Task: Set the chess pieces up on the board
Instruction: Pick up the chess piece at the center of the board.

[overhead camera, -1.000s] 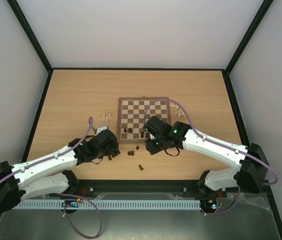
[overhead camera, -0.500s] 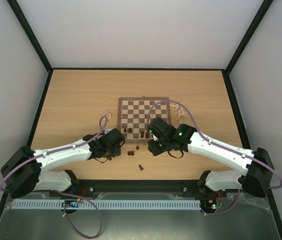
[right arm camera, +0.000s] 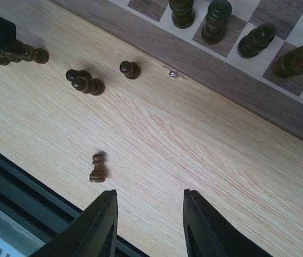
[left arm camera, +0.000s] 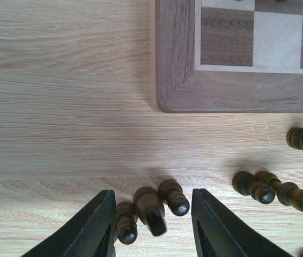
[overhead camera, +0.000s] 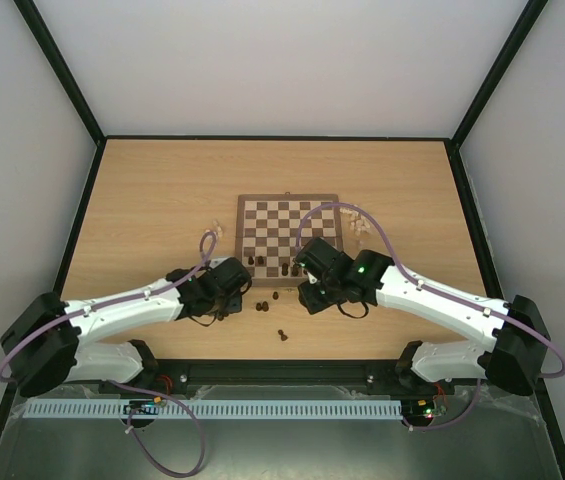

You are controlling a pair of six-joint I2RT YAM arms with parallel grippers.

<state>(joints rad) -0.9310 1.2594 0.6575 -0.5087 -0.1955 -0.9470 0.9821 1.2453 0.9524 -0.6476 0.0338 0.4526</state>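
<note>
A few pale pieces (overhead camera: 216, 232) lie on the table (overhead camera: 142, 200) just beside the left edge of the board (overhead camera: 288, 232). My left gripper (left arm camera: 152, 191) is low over the table, near the board's near left corner. Its jaws are partly open around a cluster (left arm camera: 150, 210) of three dark pieces that lies on the wood. I have no grip on them, and I cannot tell whether either finger touches one. To the right of the cluster a dark pair (left arm camera: 272, 190) lies touching on the table, with one more dark piece (left arm camera: 301, 138) nearer the board's frame. On the board, at least six dark men (right arm camera: 215, 21) stand in the near rows, each on its own square. My right gripper (right arm camera: 150, 195) hangs over bare table in front of the board's near edge, with its jaws apart and nothing between them. A lone pawn (right arm camera: 97, 168) sits on the table just to its left, apart from the rest. Past the board's right edge, more pale pieces (overhead camera: 359, 225) are gathered on the table.
</note>
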